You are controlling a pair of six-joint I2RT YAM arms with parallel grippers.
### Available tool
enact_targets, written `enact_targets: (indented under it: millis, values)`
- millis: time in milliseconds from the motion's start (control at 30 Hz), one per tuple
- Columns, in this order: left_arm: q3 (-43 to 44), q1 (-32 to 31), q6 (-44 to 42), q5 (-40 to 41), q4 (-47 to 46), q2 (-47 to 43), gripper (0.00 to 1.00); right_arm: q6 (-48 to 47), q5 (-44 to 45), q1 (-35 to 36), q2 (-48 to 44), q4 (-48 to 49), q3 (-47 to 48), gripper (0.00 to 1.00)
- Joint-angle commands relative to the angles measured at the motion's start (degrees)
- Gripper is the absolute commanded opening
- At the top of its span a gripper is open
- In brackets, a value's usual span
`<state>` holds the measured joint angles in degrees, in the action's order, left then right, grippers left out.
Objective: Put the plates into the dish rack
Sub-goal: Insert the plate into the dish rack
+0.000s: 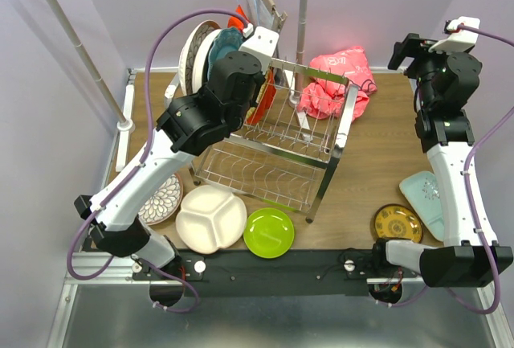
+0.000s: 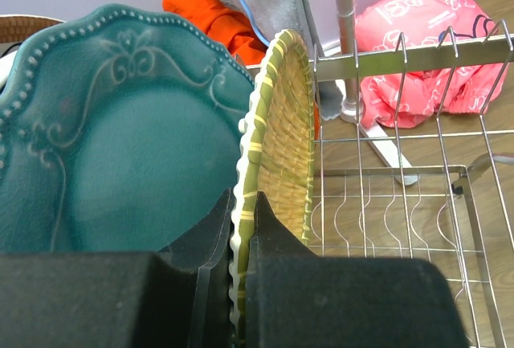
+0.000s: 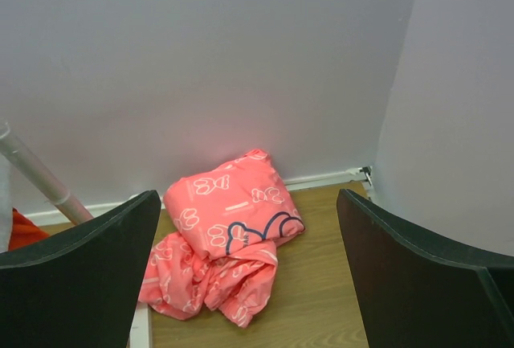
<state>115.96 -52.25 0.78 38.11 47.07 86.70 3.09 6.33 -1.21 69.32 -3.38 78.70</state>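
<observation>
Left tool (image 2: 241,231) pinching lower rim of upright yellow basket-weave plate with green scalloped edge (image 2: 285,123). Embossed teal plate (image 2: 120,139) just left of tool. Shiny steel wire dish rack (image 2: 401,59) ahead-right, beside the pinched plate. Right tool (image 3: 249,203) spread wide; pink printed cloth (image 3: 229,243) ahead on wooden tabletop (image 3: 321,300).

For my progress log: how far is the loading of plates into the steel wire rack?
Done: a teal embossed plate and a brown-rimmed pale plate stand upright at the rack's far left. In hand: the left gripper pinches a green-rimmed woven-look plate by the upper tier. Left on the table: floral, white divided, lime green, yellow patterned, pale aqua plates. Right gripper open.
</observation>
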Motion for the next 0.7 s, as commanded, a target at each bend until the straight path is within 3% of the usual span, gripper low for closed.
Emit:
enact_targets:
  millis: [0, 200, 433, 667]
  values:
    - [-0.65, 0.04, 2.65, 2.41, -0.75, -1.44, 0.03, 1.04, -1.05, -0.28, -0.76, -1.46, 0.23, 1.0]
    - [-0.83, 0.04, 3.09, 2.58, -0.66, -1.27, 0.11, 1.04, -1.14, -0.28, -0.76, -1.46, 0.4, 1.0]
    - [0.93, 0.04, 3.09, 2.94, -0.57, -0.83, 0.3, 1.04, -1.41, -0.28, -0.85, -1.46, 0.49, 1.0]
    - [5.58, 0.04, 2.83, 2.68, 0.22, 0.14, 0.41, 1.04, -1.76, -0.28, -0.85, -1.63, 0.58, 1.0]
